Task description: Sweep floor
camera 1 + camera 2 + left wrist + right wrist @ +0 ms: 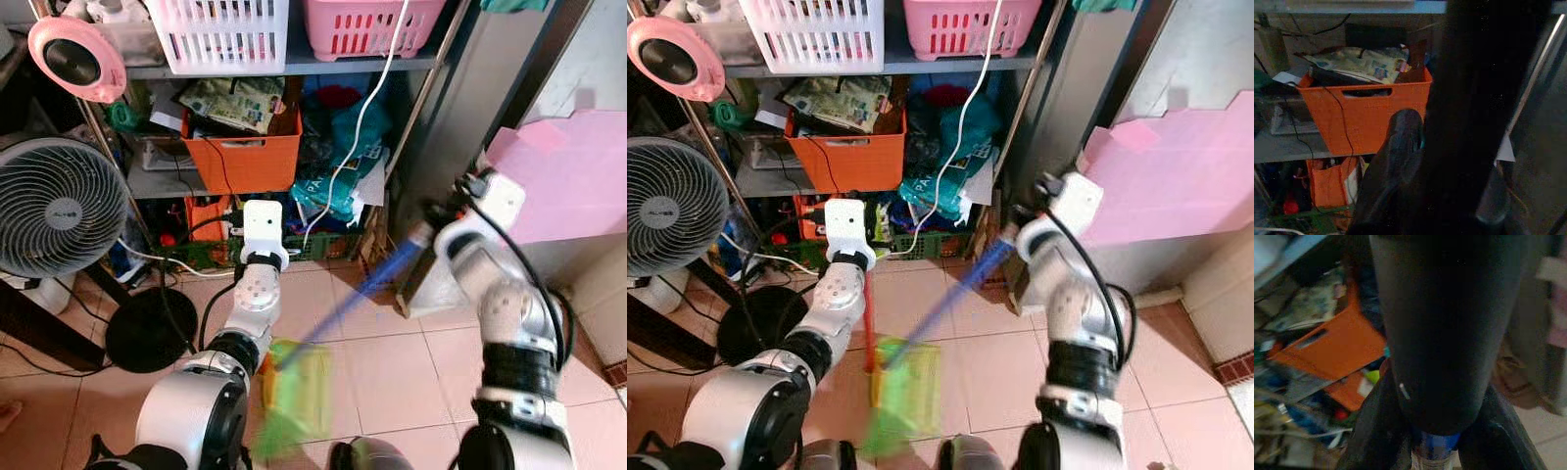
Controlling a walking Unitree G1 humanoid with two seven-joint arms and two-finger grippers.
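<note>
Right gripper (423, 238) clamped on blue broom handle (377, 279); green bristles (294, 397) blurred. Left gripper (865, 284) state: holding red dustpan handle.

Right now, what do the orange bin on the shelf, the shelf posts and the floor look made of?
Orange bin: looks like molded plastic, matte, with a cut-out handle slot and smooth uniform color. Shelf posts: likely metal, thin and silvery with a bright glint along the edge. Floor: pale pinkish square tiles, probably ceramic, with visible grout lines and a slight sheen.
</note>
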